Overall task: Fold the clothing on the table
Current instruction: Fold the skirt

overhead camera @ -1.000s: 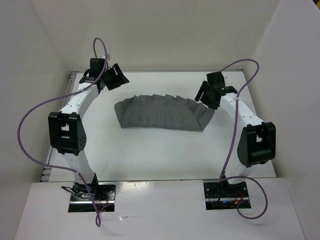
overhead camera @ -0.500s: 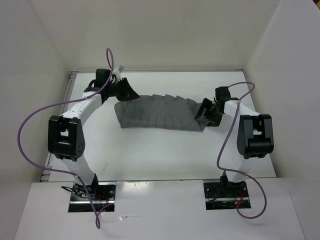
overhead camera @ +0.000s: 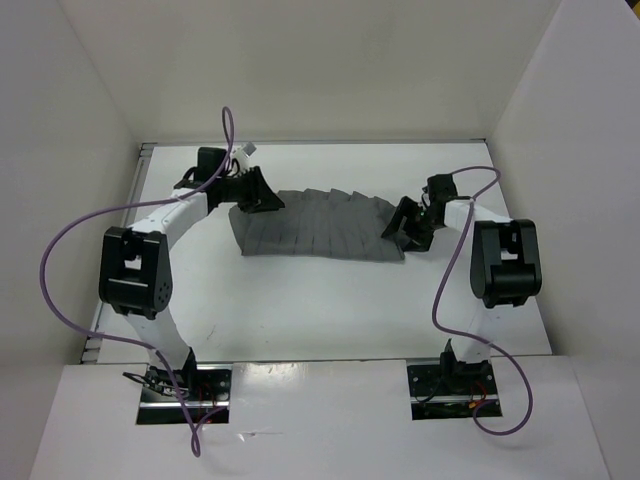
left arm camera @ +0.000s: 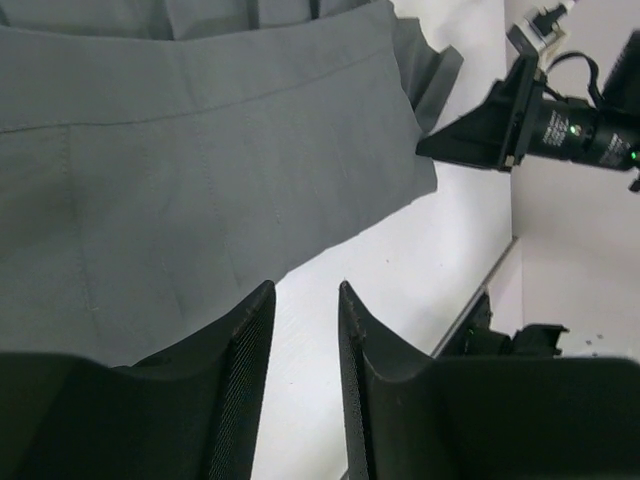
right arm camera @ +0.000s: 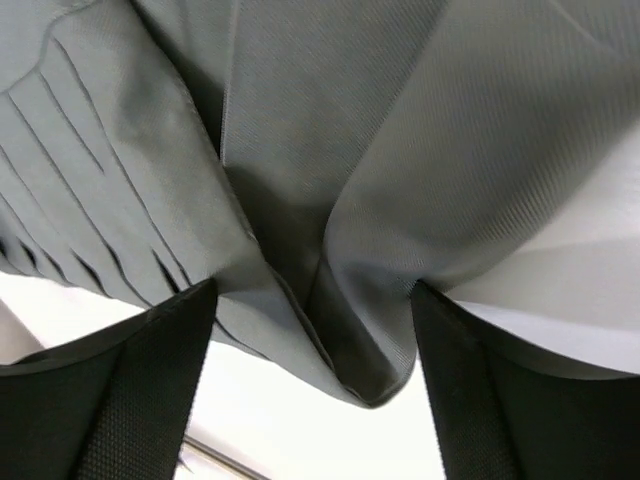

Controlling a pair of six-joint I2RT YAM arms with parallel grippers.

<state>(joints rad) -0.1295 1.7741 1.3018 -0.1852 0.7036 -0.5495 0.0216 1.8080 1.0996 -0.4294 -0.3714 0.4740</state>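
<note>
The clothing (overhead camera: 318, 225), a grey pleated skirt, lies spread in a fan on the white table (overhead camera: 320, 300). My left gripper (overhead camera: 266, 198) is held well above its far left corner. In the left wrist view the jaws (left arm camera: 303, 300) stand a narrow gap apart with only bare table (left arm camera: 440, 250) between them, and the skirt's straight edge (left arm camera: 200, 180) runs beside the left finger (left arm camera: 245, 370). My right gripper (overhead camera: 399, 228) is down at the skirt's right end. Its jaws (right arm camera: 312, 288) stand wide open, with a folded corner of the fabric (right arm camera: 370, 330) between them, touching neither.
White walls (overhead camera: 580, 120) close in the table on the left, back and right. The right arm's elbow (overhead camera: 505, 262) stands high near the right wall and the left arm's elbow (overhead camera: 135, 272) near the left one. Purple cables (overhead camera: 60, 250) loop off both arms.
Both grippers have moved in from beyond the skirt's ends, the left to above its left corner and the right down onto its right end. The left jaws have narrowed. The right jaws stay wide.
</note>
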